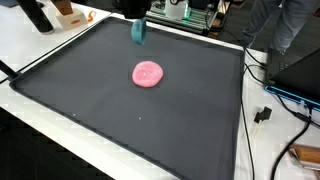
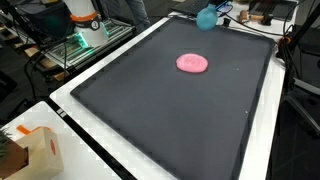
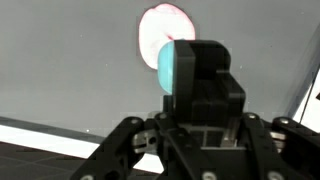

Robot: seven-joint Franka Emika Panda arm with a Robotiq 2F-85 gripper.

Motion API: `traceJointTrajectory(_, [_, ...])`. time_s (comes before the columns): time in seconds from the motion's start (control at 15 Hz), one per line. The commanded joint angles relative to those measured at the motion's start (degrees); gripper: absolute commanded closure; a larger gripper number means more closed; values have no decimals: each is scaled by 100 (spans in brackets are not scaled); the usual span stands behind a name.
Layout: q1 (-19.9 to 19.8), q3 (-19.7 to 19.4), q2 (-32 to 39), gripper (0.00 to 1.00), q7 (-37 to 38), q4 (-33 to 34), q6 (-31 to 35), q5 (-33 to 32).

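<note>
So the hand (image 1: 137, 24) is clamped around a small teal piece (image 1: 138, 35). In the wrist view you can see that teal piece (image 3: 172, 66) pinched right between the fingers, with the black body of the hand (image 3: 186, 72) covering all but its left edge. It hangs over the far edge of a big black mat (image 1: 100, 105), which covers most of the white counter (image 1: 35, 52). The teal piece (image 2: 207, 17) is held up well above the mat. The only thing on the mat is a round pink disc (image 1: 148, 74), lying flat well apart from the hand, out toward the middle of the mat. From the wrist camera the pink disc (image 3: 163, 28) peeks out just past the top of the teal piece. In an exterior view there's a cardboard box (image 2: 38, 150) on the counter, way off from the hand at the opposite corner of the mat (image 2: 170, 120). Some cables (image 1: 272, 108) trail beside the mat's edge, also far from the hand.
</note>
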Motion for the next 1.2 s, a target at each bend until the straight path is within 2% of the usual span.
traceJointTrajectory(0.0, [-16, 30, -1, 50, 19, 9, -19, -21])
traceJointTrajectory(0.2, [-14, 29, -10, 50, 30, 0, -20, -31])
traceJointTrajectory(0.27, [-14, 29, -11, 75, 33, -2, -20, -32])
traceJointTrajectory(0.8, [703, -175, 128, 75, 2981, -249, 964, -1593])
traceJointTrajectory(1.13, [1178, -397, 440, 75, 4675, -187, 699, -2884])
